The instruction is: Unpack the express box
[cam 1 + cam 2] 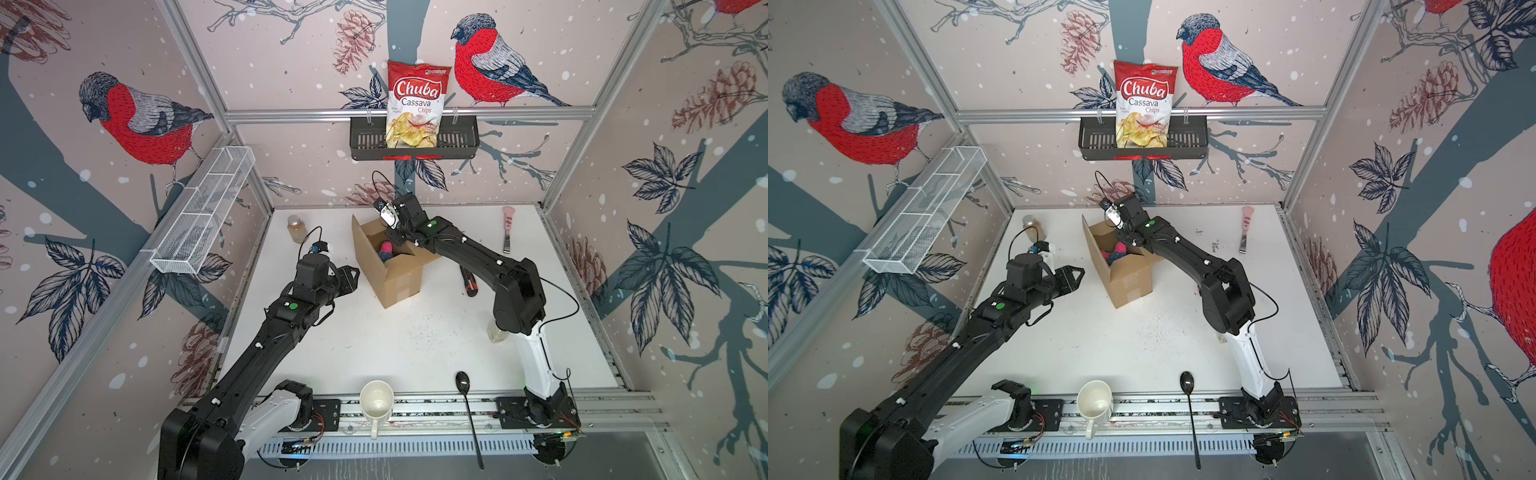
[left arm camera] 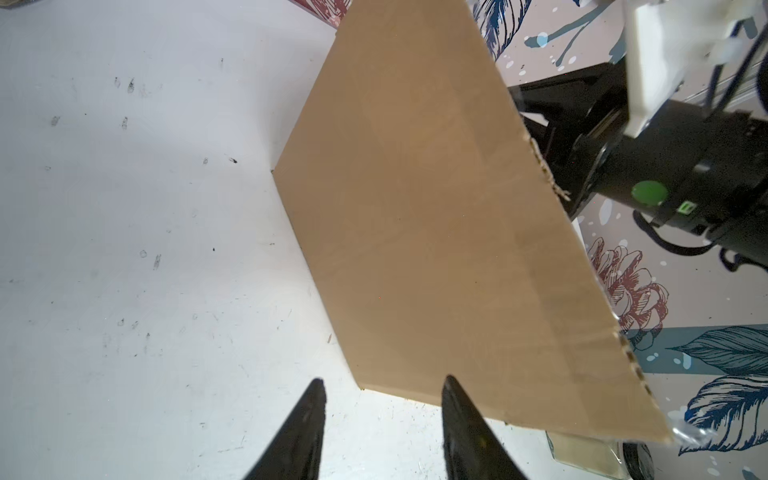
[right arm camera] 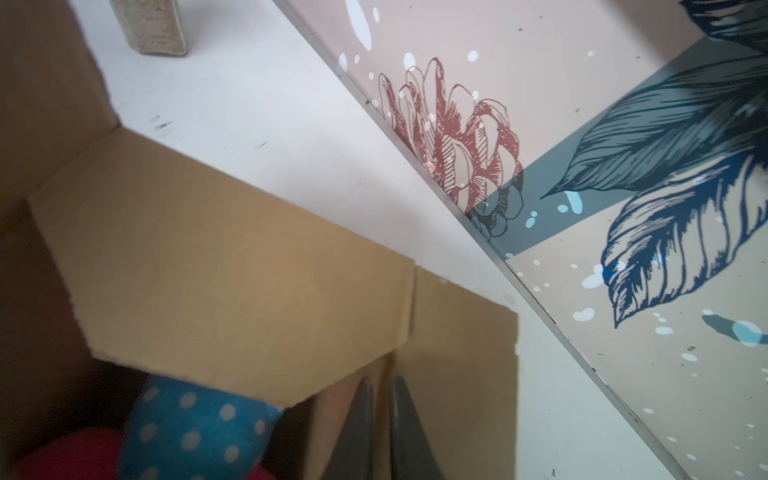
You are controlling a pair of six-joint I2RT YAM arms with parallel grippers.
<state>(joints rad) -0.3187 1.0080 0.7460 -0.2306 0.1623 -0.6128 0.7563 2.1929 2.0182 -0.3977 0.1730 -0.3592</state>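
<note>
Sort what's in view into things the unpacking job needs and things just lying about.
Job:
- brown corrugated cardboard box, open
- blue white-dotted and pink fabric items inside it
- right gripper, pinching its rim
- left gripper, open beside it

Lying about:
- white mug
- long black spoon
- red-and-white chips bag in black slotted basket
- pink-handled scraper
- clear lidded jar
</note>
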